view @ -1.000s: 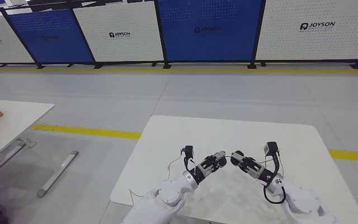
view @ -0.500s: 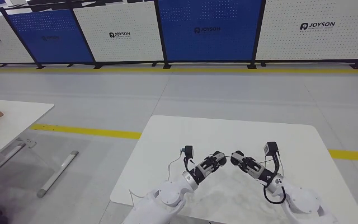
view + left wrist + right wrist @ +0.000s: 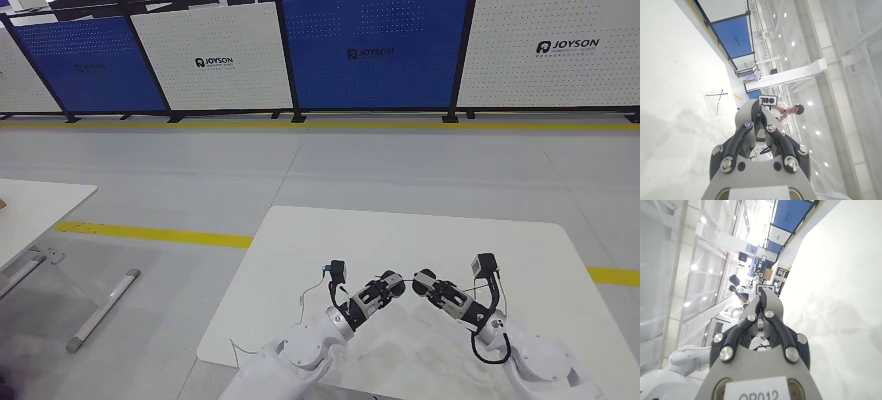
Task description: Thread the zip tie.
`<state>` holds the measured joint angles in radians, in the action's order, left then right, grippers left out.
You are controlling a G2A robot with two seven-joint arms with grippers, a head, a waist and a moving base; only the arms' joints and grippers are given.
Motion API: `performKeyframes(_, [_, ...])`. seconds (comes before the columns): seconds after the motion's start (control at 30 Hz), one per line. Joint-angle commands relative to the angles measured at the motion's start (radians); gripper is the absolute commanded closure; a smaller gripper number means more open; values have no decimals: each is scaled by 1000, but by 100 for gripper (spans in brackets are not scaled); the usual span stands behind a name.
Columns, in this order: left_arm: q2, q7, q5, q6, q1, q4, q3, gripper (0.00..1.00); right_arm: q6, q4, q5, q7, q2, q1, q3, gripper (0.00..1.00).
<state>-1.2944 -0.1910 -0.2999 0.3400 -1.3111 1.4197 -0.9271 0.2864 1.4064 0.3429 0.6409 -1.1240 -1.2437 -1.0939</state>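
On the white table [image 3: 677,56], two thin black zip ties [image 3: 721,94] are being observed lying flat and crossed over one another. One is running nearly straight with a small head at its end, and the other is curving gently away from the crossing. They are being seen beyond the fingertips of the left gripper [image 3: 761,103], apart from it and close to the table's edge.

The left gripper's fingers [image 3: 755,110] are being held drawn together, with only a narrow slit showing between the pads. A thin dark line is being noted in that slit; whether it is a tie cannot be told. The right gripper [image 3: 762,292] is being held with its jaws pressed together at the tips, and whether anything is being pinched there cannot be told.

In the top view both grippers are being shown over the near middle of the table, raised off the surface, tips turned toward each other, near but not touching. Thin dark lines can just be made out from that height.

Beyond the table, a grey floor is being crossed by a yellow line [image 3: 150,235]. A row of blue and white panels [image 3: 370,55] is being seen standing at the back, and a second white table [image 3: 40,200] is being recorded off to the left
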Motion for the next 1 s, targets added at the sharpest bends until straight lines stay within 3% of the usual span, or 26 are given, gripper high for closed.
performKeyframes(0.0, [-1, 3, 5, 0, -1, 1, -1, 100, -4, 9, 6, -5, 0, -7, -7, 0])
performKeyframes(0.3, [0, 33, 20, -28, -13, 21, -16, 100, -7, 23, 14, -1, 9, -36, -70, 0])
performKeyframes(0.47, [16, 3, 38, -38, -39, 44, -70, 100, 13, 41, 49, 12, 17, -74, -124, 0])
performKeyframes(0.6, [30, -39, 62, -84, -59, 62, -109, 100, 16, 45, 72, 28, 19, -87, -140, 0])
performKeyframes(0.97, [29, -33, 44, -70, -59, 58, -115, 100, 16, 45, 72, 28, 19, -87, -140, 0])
